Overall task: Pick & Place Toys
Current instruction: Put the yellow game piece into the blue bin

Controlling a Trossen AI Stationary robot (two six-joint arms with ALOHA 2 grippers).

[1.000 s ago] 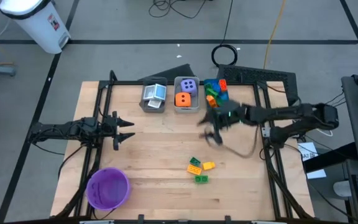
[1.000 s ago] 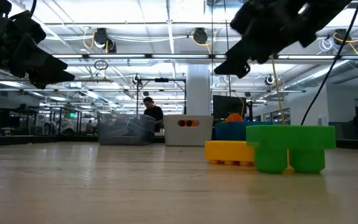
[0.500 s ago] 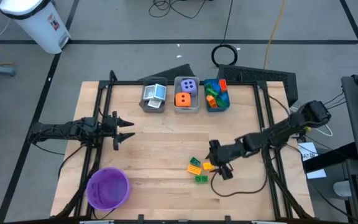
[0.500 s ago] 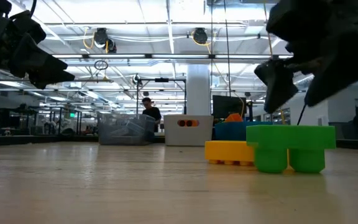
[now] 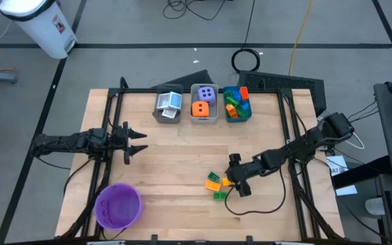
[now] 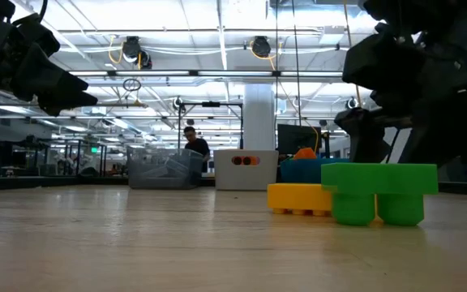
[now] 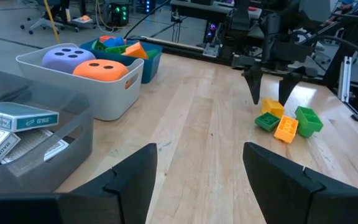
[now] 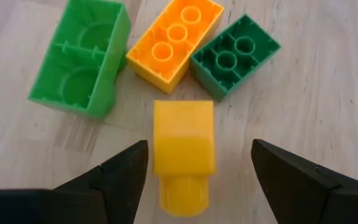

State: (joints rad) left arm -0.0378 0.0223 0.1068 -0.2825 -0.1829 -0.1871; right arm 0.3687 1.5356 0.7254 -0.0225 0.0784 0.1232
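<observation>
Several loose bricks lie on the wood near the table's middle: a yellow one (image 8: 183,149), an orange one (image 8: 174,40), a dark green one (image 8: 235,55) and a light green one (image 8: 79,59) resting upside down. My right gripper (image 5: 235,181) hovers open just above them, tipped downward, its fingers on either side of the yellow brick (image 5: 228,181) without touching it. My left gripper (image 5: 138,141) waits open at the table's left. The purple and orange dice (image 5: 204,101) sit in the middle bin, cards (image 5: 169,102) in the grey bin, and more bricks in the blue bin (image 5: 237,103).
The three bins stand in a row at the table's far edge. A round purple bowl (image 5: 118,205) sits at the near left corner. Bare wood lies between the left gripper and the loose bricks. A black frame rail (image 5: 291,136) runs along the table's right side.
My right gripper has swung from near the blue bin toward the table's near edge and come down over the loose bricks, tipping more steeply downward. It has stayed open. The bricks have not moved.
</observation>
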